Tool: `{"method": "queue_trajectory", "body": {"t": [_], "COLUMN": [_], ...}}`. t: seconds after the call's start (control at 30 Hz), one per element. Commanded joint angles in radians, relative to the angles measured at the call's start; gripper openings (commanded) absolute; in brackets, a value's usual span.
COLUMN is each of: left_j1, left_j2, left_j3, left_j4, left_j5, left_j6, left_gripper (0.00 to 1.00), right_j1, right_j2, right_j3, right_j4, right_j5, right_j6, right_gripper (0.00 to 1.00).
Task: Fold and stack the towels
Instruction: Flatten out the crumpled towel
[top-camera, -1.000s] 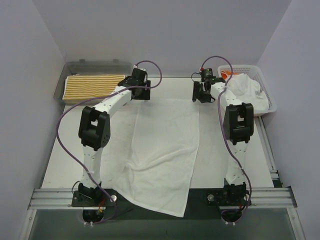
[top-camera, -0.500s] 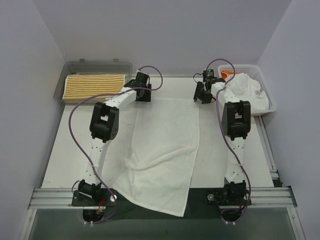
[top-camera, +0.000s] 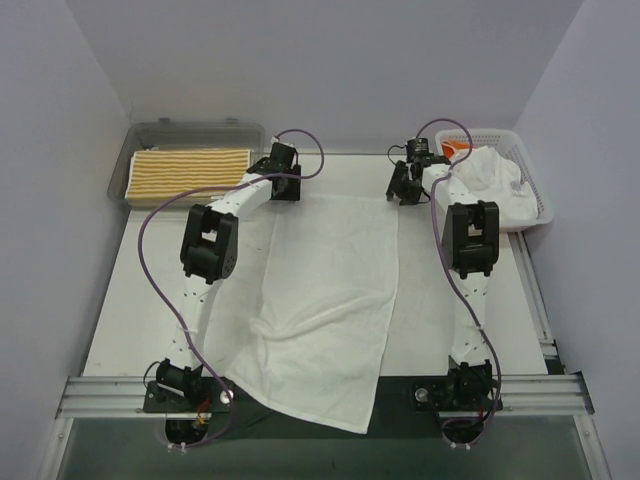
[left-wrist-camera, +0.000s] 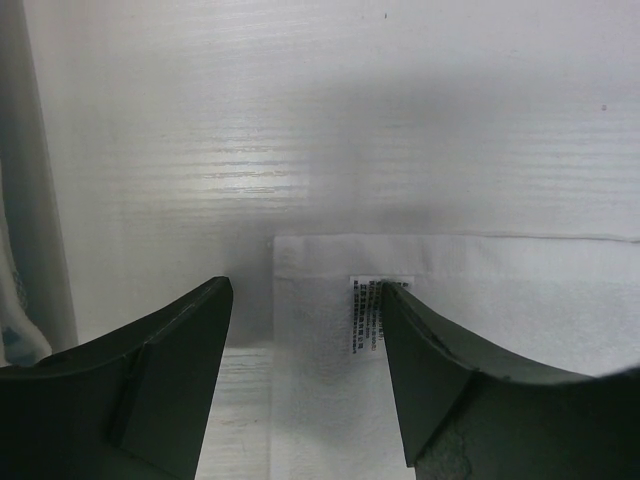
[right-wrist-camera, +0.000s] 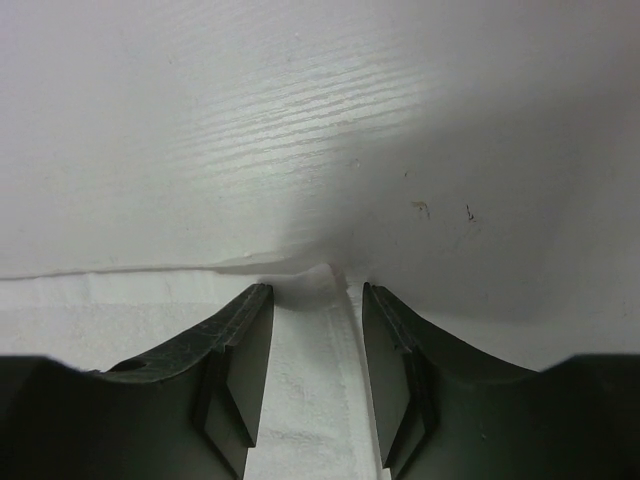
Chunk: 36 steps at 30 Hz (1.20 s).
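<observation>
Top external view. Item: one white towel (top-camera: 330, 290), spread flat mid-tabletop (top-camera: 135, 290), its near edge draped over the tabletop's near rim. It is judged to be laid open so that a first fold can be made.

Left pincer (left-wrist-camera: 305, 292): released, jaws held wide astride the towel's far-left corner, beside a sewn care label (left-wrist-camera: 365, 315); nothing is gripped.

Right pincer (right-wrist-camera: 317, 295): likewise unclenched, jaws set narrower to either side of the slightly puckered far-right corner.

Both corners are judged to be lined up for a paired pinch.

One yellow-striped towel (top-camera: 190, 172), folded, is lodged in the tray (top-camera: 195, 130) far left, presumably as the stack's base. Unfolded white towels (top-camera: 490, 175) are heaped in the basket (top-camera: 538, 205) far right, awaiting folding.
</observation>
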<state>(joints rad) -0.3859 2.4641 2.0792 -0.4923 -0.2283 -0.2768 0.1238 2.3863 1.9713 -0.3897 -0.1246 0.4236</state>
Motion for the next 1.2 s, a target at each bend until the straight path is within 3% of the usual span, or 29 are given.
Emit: {"method": "queue_trajectory", "body": {"t": [0.0,0.13,0.23,0.27,0.4,0.57,0.67,1.17], "left_j1": [0.013,0.013,0.013,0.015,0.024,0.028,0.028,0.028], "left_j2": [0.041,0.042,0.045,0.047,0.053,0.058,0.042,-0.168], "left_j3": [0.007,0.001,0.001,0.001,0.002,0.004,0.001,0.062], "left_j4": [-0.017,-0.019,-0.022,-0.022,-0.022,-0.022,-0.02,0.006], "left_j5": [0.007,0.014,0.014,0.012,0.021,0.04,0.038,0.044], "left_j6": [0.004,0.007,0.013,0.017,0.019,0.031,0.048,0.103], "left_gripper": [0.7,0.61,0.56,0.47,0.4,0.24,0.08,0.04], "right_j1": [0.002,0.004,0.0,-0.001,-0.004,-0.009,-0.015,-0.061], "right_j2": [0.044,0.05,0.053,0.054,0.054,0.045,0.016,-0.205], "right_j3": [0.012,0.018,0.027,0.028,0.028,0.017,0.006,0.003], "right_j4": [-0.037,-0.037,-0.037,-0.037,-0.037,-0.035,-0.035,0.023], "right_j5": [-0.03,-0.03,-0.032,-0.032,-0.041,-0.041,-0.021,0.004], "right_j6": [0.02,0.02,0.018,0.018,0.018,0.017,0.009,-0.039], "right_gripper": [0.39,0.33,0.22,0.14,0.04,0.0,0.0,0.0]}}
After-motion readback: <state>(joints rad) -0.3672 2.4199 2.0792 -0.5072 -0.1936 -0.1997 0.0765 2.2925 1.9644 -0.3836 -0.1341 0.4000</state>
